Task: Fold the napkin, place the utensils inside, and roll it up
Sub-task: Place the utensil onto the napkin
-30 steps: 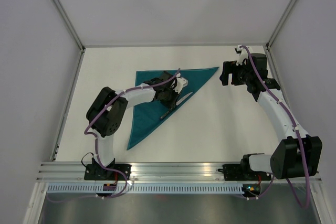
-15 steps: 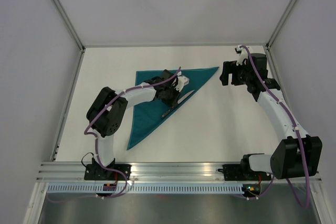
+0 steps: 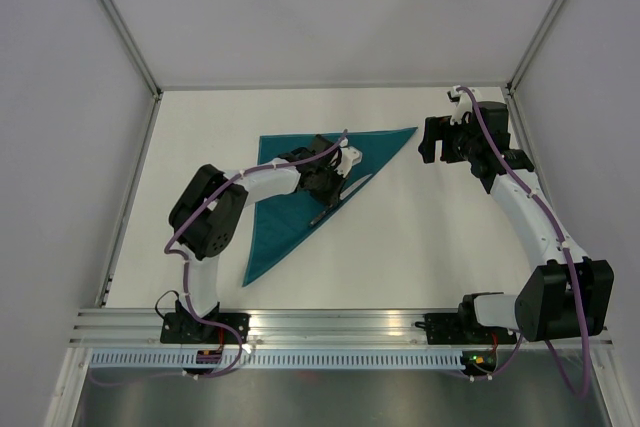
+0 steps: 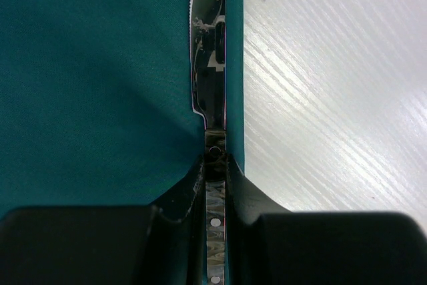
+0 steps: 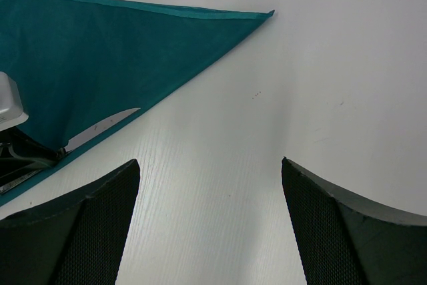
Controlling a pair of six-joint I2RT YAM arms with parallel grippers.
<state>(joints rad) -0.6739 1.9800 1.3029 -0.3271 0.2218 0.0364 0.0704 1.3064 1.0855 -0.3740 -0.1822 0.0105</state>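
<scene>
Left wrist: left tool (image 4: pixel 213 165) clamped on knife (image 4: pixel 208 65) handle @ napkin (image 4: pixel 93 78) edge; right tool (image 5: pixel 210 165) wide open, empty.

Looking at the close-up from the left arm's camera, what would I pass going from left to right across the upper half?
napkin → knife lying along the napkin's edge → bare white table

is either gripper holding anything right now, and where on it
The left gripper pinches the knife by its handle, just behind the blade. The right gripper is open, holding nothing.
</scene>
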